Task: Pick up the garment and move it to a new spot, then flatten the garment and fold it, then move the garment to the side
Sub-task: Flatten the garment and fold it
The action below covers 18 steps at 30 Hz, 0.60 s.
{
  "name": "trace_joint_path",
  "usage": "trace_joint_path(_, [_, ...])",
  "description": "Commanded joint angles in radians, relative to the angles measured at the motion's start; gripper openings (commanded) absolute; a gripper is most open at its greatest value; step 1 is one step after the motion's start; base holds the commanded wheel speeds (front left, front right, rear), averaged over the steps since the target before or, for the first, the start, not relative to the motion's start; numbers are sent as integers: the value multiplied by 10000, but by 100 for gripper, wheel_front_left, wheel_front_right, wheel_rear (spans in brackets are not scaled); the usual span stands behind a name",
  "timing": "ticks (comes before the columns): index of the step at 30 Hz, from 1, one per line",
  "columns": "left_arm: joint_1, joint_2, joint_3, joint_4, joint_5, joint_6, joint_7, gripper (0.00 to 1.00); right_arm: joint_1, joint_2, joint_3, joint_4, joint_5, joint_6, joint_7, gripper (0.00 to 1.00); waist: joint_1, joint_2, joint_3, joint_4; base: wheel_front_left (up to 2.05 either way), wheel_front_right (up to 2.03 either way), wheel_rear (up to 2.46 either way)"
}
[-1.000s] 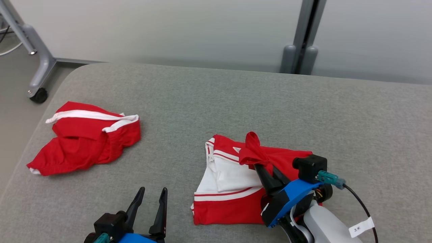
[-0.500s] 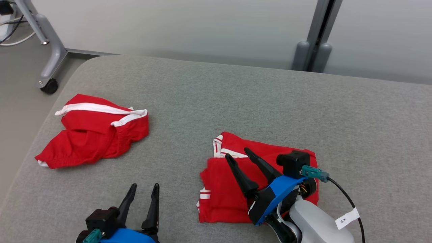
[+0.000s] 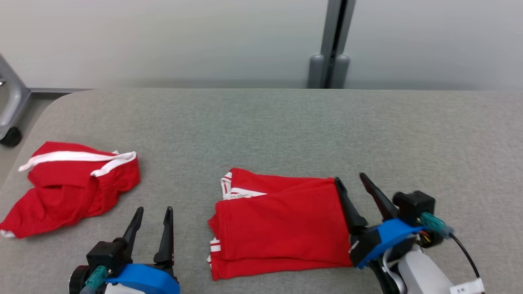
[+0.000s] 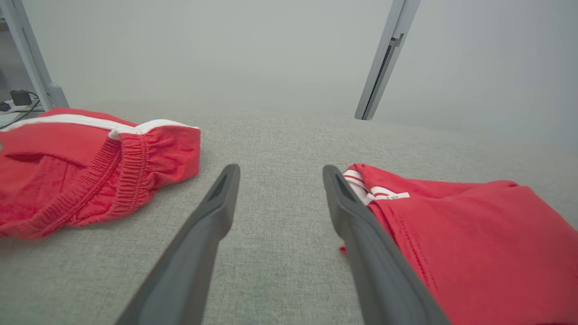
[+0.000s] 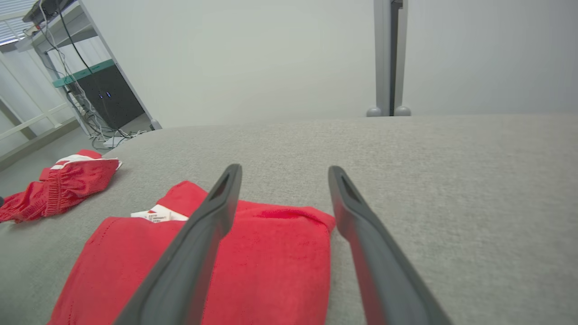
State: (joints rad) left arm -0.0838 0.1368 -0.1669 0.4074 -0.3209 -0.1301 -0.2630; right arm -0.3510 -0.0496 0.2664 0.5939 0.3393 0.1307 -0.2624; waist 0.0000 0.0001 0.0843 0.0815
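Observation:
A red garment with white trim point(image 3: 278, 224) lies folded flat on the grey table point(image 3: 286, 130), near its front middle; white striped edges peek out at its left side. It also appears as red cloth point(image 4: 474, 243) in the left wrist view and as a folded pad point(image 5: 253, 262) in the right wrist view. My right gripper point(image 3: 350, 178) stands open at the garment's right edge, holding nothing. My left gripper point(image 3: 154, 209) is open to the left of the garment, apart from it, fingers empty.
A second red garment with a white band point(image 3: 69, 183) lies crumpled at the table's left edge, seen too as gathered red cloth point(image 4: 90, 167). A grey post point(image 3: 333, 45) stands behind the table. A wheeled frame leg point(image 3: 10, 122) is off the left corner.
My right gripper let go of the red flap it held, the garment now lies folded over, and the gripper has moved to the garment's right edge. The head camera also shifted.

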Motion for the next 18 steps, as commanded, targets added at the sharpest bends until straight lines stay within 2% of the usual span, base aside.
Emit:
trace_joint_path(1, [-25,16,63,-4,115,-12,-23,100,205,-19,-131,-88,-101,1,-30,100,0,-1,-111,-156,0,0,0])
trace_joint_path(8, [467,-184,1008,-18,801,-12,-23,100,1299,-16,-1416,-444,-1043,1,-29,100,0,-1,-323,-860,0,0,0])
trace_joint_path(18, [1104,-573,1343,28,1320,-12,-23,100,2315,-16,-1969,-664,-1819,1,-30,100,0,-1,-686,-1135,0,0,0])
